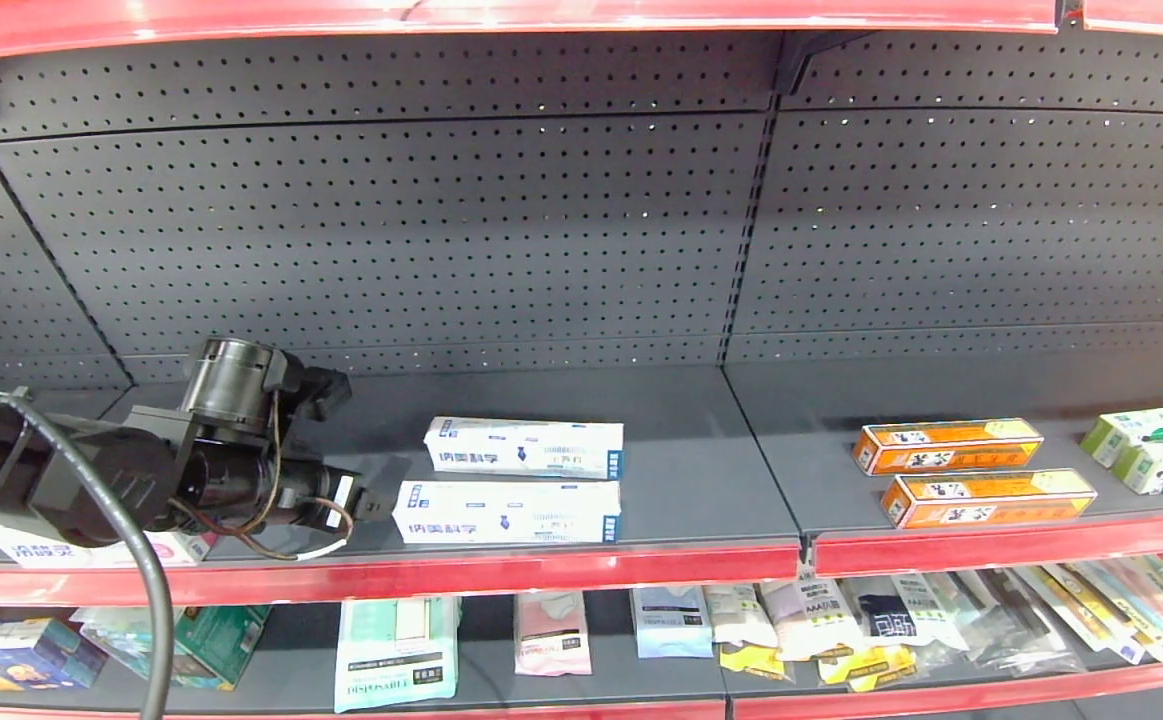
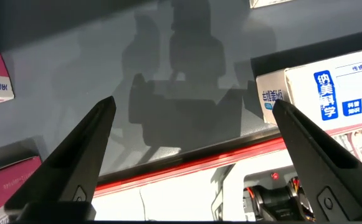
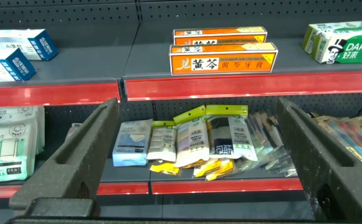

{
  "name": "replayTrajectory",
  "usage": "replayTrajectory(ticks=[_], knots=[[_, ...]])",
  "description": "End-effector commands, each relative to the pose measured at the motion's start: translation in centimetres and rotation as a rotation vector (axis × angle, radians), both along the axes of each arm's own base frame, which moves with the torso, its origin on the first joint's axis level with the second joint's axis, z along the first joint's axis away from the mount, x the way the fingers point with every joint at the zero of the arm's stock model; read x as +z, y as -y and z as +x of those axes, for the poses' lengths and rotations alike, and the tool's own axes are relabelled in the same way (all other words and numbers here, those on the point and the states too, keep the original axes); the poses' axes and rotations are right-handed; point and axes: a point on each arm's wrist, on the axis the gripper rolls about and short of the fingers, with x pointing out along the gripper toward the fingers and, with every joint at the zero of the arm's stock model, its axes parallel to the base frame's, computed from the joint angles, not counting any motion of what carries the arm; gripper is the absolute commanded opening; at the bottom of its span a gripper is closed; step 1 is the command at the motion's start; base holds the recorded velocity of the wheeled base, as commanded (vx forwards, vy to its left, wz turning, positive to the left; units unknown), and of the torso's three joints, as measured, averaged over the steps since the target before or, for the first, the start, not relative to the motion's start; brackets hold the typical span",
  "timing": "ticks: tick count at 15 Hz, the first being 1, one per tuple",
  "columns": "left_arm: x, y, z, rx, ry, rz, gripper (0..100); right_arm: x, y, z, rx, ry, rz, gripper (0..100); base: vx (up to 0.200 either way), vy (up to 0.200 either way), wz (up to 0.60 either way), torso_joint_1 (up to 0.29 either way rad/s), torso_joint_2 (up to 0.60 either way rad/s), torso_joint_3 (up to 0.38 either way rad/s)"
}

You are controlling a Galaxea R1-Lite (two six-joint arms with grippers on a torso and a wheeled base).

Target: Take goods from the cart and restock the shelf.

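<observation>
2 white-and-blue boxes lie on the grey shelf, and we see our left end effector spread wide, empty, beside the front one, our right end effector likewise, facing orange boxes.

Two white boxes lie flat on the shelf.

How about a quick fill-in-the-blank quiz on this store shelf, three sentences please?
1. The orange boxes lying on the shelf number ____.
2. The left gripper, beside a white-and-blue box, is ____ and holds nothing.
3. In the head view, the green boxes lie to the ____ of the orange boxes.

Missing words: two; open; right.
</observation>
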Motion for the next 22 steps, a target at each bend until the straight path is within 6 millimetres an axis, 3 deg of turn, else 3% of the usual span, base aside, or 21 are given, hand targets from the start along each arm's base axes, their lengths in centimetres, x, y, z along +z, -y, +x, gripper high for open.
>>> replayTrajectory(ticks=[1, 22], knots=[[-0.07, 0.01, 0.02, -0.003, -0.002, 0.004, 100, 0.01, 0.00, 0.01, 0.000, -0.001, 0.000, 100, 0.000, 0.000, 0.00, 0.000, 0.00, 0.000], [-0.03, 0.48, 0.00, 0.012, -0.007, -0.026, 100, 0.01, 0.00, 0.01, 0.000, -0.001, 0.000, 100, 0.000, 0.000, 0.00, 0.000, 0.00, 0.000]])
